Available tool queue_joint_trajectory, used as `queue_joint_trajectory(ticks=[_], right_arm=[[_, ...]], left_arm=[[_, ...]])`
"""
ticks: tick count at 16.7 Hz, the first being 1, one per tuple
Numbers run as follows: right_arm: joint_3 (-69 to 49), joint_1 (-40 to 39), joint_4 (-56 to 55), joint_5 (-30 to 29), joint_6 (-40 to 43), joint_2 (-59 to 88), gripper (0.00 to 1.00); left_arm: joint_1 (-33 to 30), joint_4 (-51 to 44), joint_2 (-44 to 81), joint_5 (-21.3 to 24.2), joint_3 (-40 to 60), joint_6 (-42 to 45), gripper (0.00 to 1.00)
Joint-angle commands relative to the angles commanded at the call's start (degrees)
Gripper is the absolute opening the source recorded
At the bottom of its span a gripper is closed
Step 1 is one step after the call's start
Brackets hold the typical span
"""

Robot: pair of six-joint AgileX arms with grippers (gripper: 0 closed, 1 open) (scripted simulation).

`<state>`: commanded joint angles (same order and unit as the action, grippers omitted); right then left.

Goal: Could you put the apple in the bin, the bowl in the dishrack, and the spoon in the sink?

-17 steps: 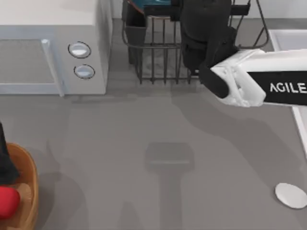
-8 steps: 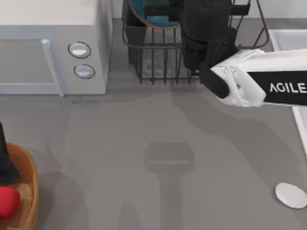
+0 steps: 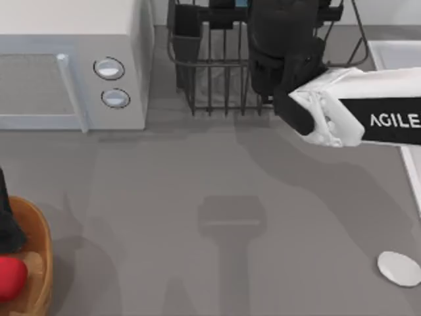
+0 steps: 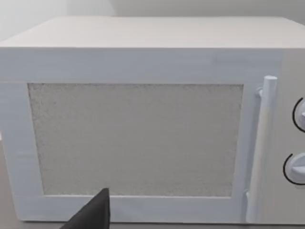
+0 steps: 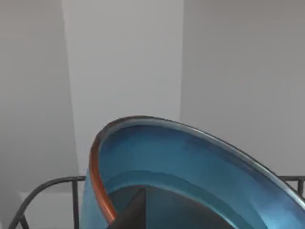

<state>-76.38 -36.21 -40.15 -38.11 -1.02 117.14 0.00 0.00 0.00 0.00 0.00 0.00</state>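
The teal-blue bowl (image 5: 190,162) with its reddish-brown rim hangs tilted above the far wires of the dishrack (image 3: 217,72). My right gripper (image 5: 138,214) is shut on its wall, one dark finger inside the bowl. My right arm (image 3: 368,118) reaches across the rack from the right. The red apple (image 3: 6,276) lies in the wooden bin (image 3: 36,257) at the near left. A dark part of my left arm (image 3: 5,224) stands just over it, and one finger (image 4: 95,214) faces the microwave. The white spoon (image 3: 398,268) lies at the near right. The sink (image 3: 395,52) runs along the right edge.
A white microwave (image 3: 66,66) with two round knobs fills the far left, close beside the dishrack. A dark rectangular cup (image 3: 186,39) sits at the rack's left corner. Bare grey table (image 3: 217,217) lies between the bin and the spoon.
Half a second ago a wide arc of the blue bowl showed at the rack's far edge in the top view; now it has slipped almost out of that view. Both arms have barely shifted.
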Motion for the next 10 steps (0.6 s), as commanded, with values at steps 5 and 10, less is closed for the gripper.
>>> queue_joint_trajectory(ticks=[5,10], right_arm=[[0.00,0.00,0.00,0.00,0.00,0.00,1.00],[0.45,-0.20,0.09,-0.04,0.02,-0.62,1.00]], left_arm=[[0.00,0.00,0.00,0.00,0.00,0.00,1.00],[0.00,0.00,0.00,0.00,0.00,0.00,1.00]])
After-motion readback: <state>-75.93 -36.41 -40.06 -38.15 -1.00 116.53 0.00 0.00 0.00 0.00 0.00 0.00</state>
